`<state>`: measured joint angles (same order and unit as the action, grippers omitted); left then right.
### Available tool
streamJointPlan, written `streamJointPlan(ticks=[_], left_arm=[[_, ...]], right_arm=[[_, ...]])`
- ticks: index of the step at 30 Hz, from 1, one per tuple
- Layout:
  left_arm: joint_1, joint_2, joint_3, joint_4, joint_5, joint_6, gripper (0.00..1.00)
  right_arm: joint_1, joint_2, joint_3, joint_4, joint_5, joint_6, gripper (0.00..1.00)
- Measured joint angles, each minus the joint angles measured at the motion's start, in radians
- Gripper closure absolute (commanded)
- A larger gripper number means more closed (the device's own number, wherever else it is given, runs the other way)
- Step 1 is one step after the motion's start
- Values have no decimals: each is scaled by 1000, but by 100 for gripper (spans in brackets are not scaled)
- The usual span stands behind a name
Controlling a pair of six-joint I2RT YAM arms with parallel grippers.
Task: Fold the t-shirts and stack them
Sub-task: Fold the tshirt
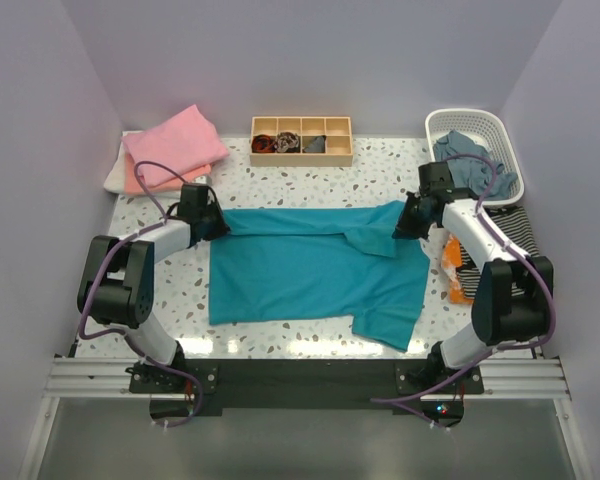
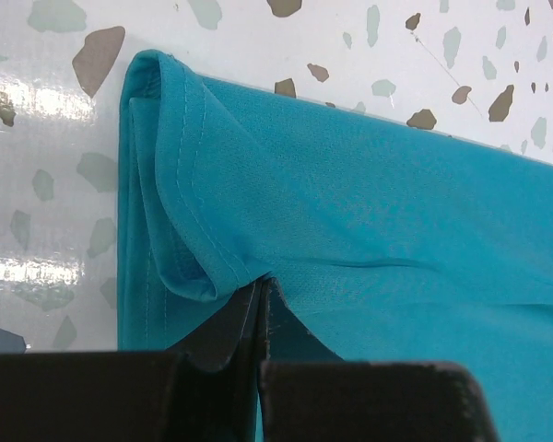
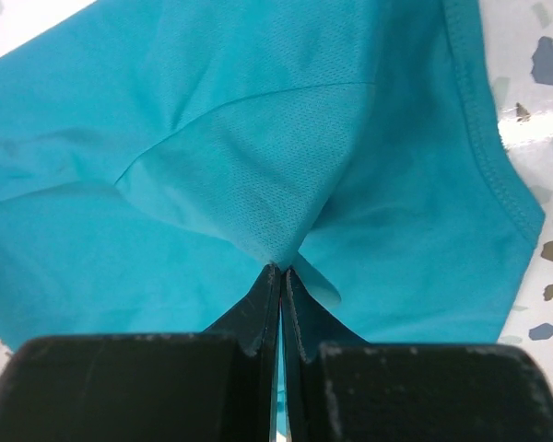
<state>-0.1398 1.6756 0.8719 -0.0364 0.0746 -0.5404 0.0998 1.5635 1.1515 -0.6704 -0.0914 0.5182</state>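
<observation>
A teal-blue t-shirt (image 1: 315,270) lies spread across the middle of the speckled table, one sleeve hanging toward the near edge. My left gripper (image 1: 218,225) is shut on its far left corner, where a rolled hem (image 2: 180,212) bunches just ahead of the closed jaws (image 2: 261,287). My right gripper (image 1: 404,222) is shut on the far right corner, a peak of teal cloth (image 3: 249,175) pinched between its jaws (image 3: 282,271). A pink folded t-shirt (image 1: 175,143) lies on a peach one and a white one at the back left.
A wooden compartment box (image 1: 301,140) with small items stands at the back centre. A white laundry basket (image 1: 480,150) holding blue-grey cloth is at the back right. Striped and orange garments (image 1: 458,262) lie at the right edge beside my right arm.
</observation>
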Motion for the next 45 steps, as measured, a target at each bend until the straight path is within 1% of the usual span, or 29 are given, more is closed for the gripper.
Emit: streamJointPlan(ticks=[3,10,18,19,20,21,22,23,24,26,27,28,30,34,38,41,45], left_arm=[[0,0,0,5,1,0,100],[0,0,0,5,0,0,100],[0,0,-8,-7,-2,0,100],[0,0,-9,-10,-2,0,100],[0,0,-9,-11,-3,0,100],[0,0,-10,-12,-3,0,98],[0,0,-11,-13,-4,0,91],[0,0,-12,-15,-5,1,81],[0,0,-12,-19,-8,1,66],[0,0,-11,-39,-21,7,57],[0,0,-9,-57,-29,8,49],[0,0,-5,-72,-35,6,45],[-1,-9,12,-104,-54,11,41],[-1,-76,27,-138,-68,10,41],[-1,-116,45,-102,-24,9,44],[-3,-92,77,-56,26,9,47],[-13,-8,125,-18,73,8,50]], right_arm=[[-1,-16,0,-6,-32,7,100],[-3,-79,24,-55,-31,13,100],[-3,-91,-25,-90,21,5,100],[-3,-89,-39,-90,26,2,94],[-3,-85,-51,-90,31,-1,84],[-3,-77,-64,-91,41,-5,72],[-3,-66,-74,-92,52,-8,68],[-3,-55,-80,-93,65,-11,64],[-3,-43,-82,-95,81,-14,60],[-3,-31,-83,-95,119,-21,58],[-3,-31,-83,-95,140,-21,58],[-3,-34,-82,-95,169,-23,58],[-3,-40,-74,-101,223,-26,58],[-4,-67,-30,-93,256,-39,58],[-4,-68,16,-14,208,-44,58],[-4,-29,35,48,164,-38,58],[-4,76,66,114,120,-25,59]])
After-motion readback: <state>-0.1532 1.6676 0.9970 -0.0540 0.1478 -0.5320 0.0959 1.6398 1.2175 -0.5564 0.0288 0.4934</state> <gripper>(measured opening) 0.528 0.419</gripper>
